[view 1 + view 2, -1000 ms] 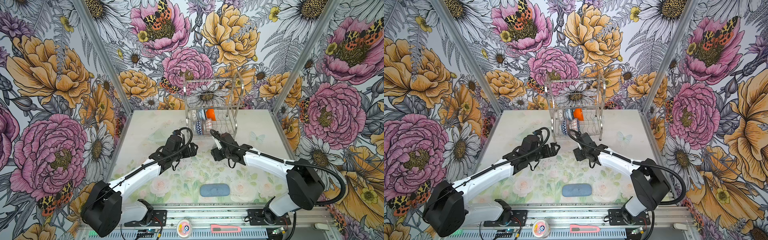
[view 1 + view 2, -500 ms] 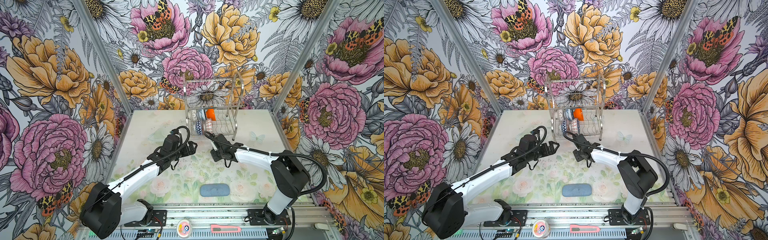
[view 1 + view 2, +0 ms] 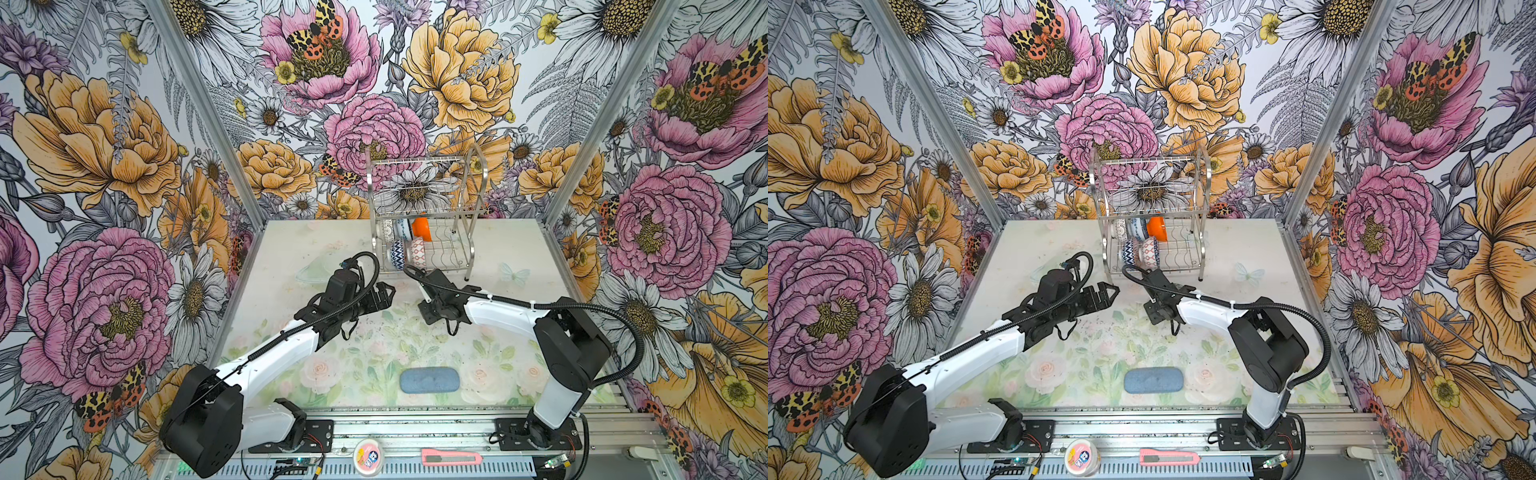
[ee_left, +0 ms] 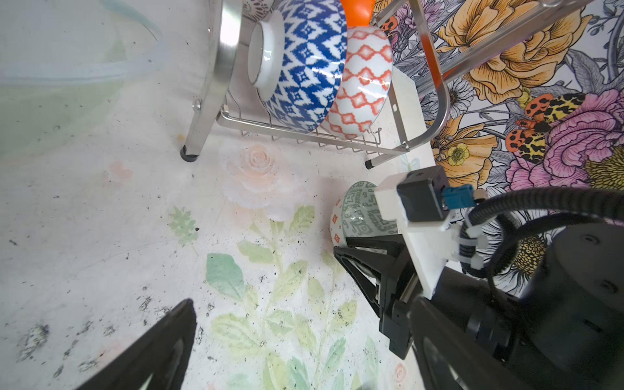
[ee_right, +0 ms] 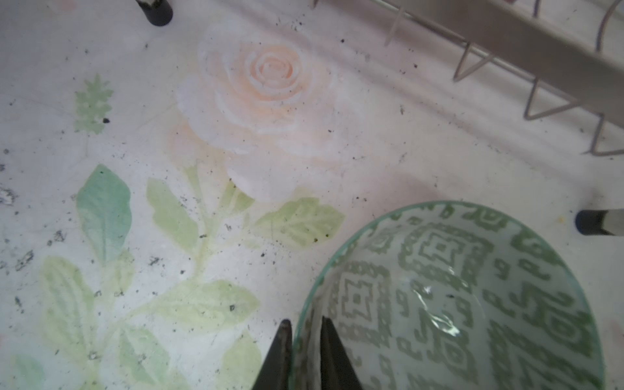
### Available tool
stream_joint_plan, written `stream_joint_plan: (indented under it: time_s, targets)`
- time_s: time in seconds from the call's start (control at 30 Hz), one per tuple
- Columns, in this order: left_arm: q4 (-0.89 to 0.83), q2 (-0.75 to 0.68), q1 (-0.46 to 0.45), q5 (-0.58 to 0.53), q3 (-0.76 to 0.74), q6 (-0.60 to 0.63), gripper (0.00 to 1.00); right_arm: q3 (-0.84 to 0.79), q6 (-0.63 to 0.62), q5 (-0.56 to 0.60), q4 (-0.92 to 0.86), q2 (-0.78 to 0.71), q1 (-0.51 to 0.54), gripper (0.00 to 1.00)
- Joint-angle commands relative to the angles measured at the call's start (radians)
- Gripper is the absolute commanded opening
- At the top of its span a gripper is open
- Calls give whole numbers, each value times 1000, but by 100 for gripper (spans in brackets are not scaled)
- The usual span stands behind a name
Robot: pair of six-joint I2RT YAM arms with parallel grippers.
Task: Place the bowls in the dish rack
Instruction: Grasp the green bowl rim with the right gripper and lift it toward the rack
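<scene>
Blue-grey pad (image 3: 429, 379) on floral mat (image 3: 316, 249); pink cutter (image 3: 451, 458), round tub (image 3: 368, 456) on front rail (image 3: 415, 428).

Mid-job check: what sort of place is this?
Probably a lab test booth, not a kitchen: flower-print walls box in the table, the left arm and right arm sit on a metal rail, and the dish rack is the only kitchen fitting.

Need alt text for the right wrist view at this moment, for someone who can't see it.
The right gripper pinches the rim of a grey-green patterned bowl, one finger inside and one outside, above the floral-print table. The dish rack shows close by as a blurred lower wire edge and two black-tipped feet.
</scene>
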Motion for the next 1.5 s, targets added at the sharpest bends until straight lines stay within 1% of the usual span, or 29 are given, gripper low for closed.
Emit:
stream_joint_plan:
  time_s: [0.0, 0.23, 0.47, 0.63, 0.87, 1.0, 1.13, 1.27, 1.4, 1.47]
  targets:
    - [20, 4, 8, 19, -11, -7, 99, 28, -5, 28, -14, 27, 6, 17]
    - [18, 1, 8, 18, -13, -9, 99, 31, -7, 20, -21, 27, 10, 8]
    - [18, 5, 9, 18, -10, -9, 99, 35, 0, -19, -22, -20, 10, 0]
    - [16, 6, 8, 19, -11, -6, 99, 43, 4, -63, -21, -70, 10, 0]
    - [22, 3, 8, 24, -8, -6, 99, 65, 13, -153, -19, -156, -1, 0]
    - [21, 0, 7, 24, -4, -4, 99, 86, 38, -251, -9, -203, -43, 0]
    - [24, -2, 7, 29, 2, -4, 99, 91, 73, -360, 33, -245, -108, 0]
    - [48, -2, -1, 36, 11, -7, 99, 67, 127, -476, 135, -278, -189, 0]
    - [66, 17, -21, 40, 38, -6, 99, 58, 166, -553, 220, -288, -257, 0]
    - [73, 32, -36, 42, 58, -3, 99, 46, 202, -612, 289, -287, -295, 0]
